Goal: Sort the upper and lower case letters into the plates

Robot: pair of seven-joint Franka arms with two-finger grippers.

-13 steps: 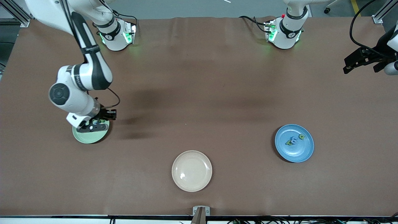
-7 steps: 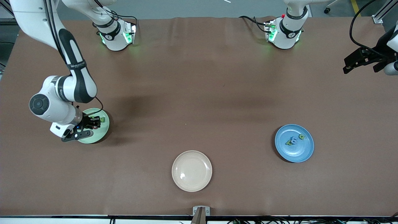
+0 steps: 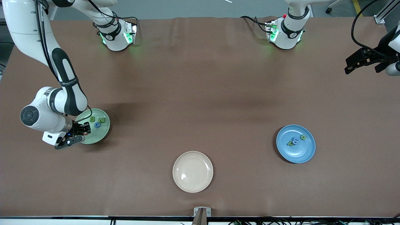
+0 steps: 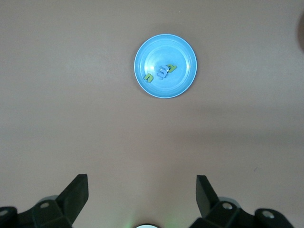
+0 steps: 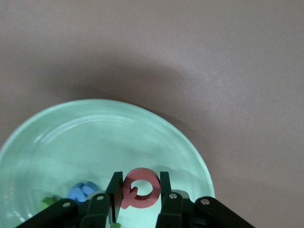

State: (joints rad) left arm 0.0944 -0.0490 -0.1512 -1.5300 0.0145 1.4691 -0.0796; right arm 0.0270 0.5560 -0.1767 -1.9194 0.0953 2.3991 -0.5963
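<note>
Brown table (image 3: 200, 93), right hand (image 5: 137, 192) clamping red letter (image 5: 139, 188) over mint plate (image 5: 95, 137), left hand (image 4: 142, 194) spread, empty

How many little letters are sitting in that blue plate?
3, clustered mid-plate in the blue plate: green letter, pale blue letter and another green one, touching or nearly so. Another could hide beneath.

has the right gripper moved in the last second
Yes. The right gripper, shut on the red letter, has shifted across the mint green plate toward the right arm's end of the table, now inside its rim.
</note>
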